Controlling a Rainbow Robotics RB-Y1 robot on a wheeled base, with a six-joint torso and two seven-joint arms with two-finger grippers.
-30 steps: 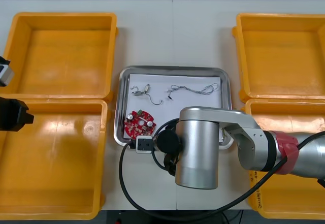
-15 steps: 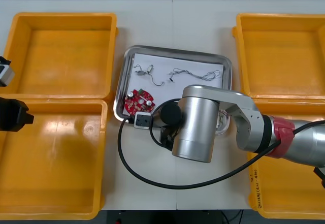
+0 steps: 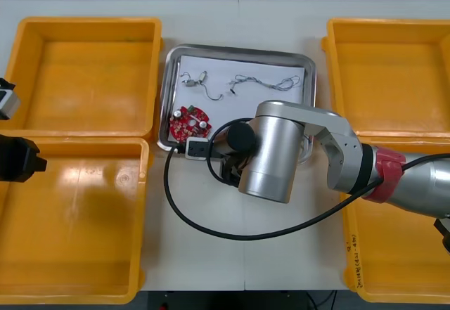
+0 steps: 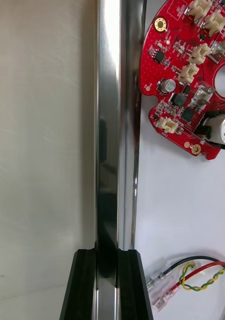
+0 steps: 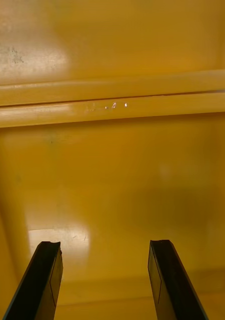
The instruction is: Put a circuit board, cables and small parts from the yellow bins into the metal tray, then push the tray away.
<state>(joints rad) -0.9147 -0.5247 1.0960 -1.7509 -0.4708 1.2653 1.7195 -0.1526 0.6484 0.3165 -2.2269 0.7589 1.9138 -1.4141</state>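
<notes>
Right arm (image 3: pixel 271 157): broad silver-grey cylinder housing behind the claw; further back a black ring (image 3: pixel 363 171), a red band (image 3: pixel 384 178), then grey casing; black cable (image 3: pixel 166 194) looping out beside the housing to a small grey-white box (image 3: pixel 197 148); black round cap (image 3: pixel 241 136) next to it; right gripper (image 4: pixel 106 285): two black fingers (image 4: pixel 83 285), grooved lengthwise; left gripper (image 5: pixel 106 280): two flat black fingers (image 5: pixel 45 280), squared tips; black block (image 3: pixel 17 159) and grey-white piece (image 3: pixel 5 102) behind that claw.

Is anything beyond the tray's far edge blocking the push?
Nothing visible. The right gripper grips the tray by its near rim; beyond the far rim lies bare table, with yellow bins at each side. The left gripper hangs open over a left bin.
</notes>
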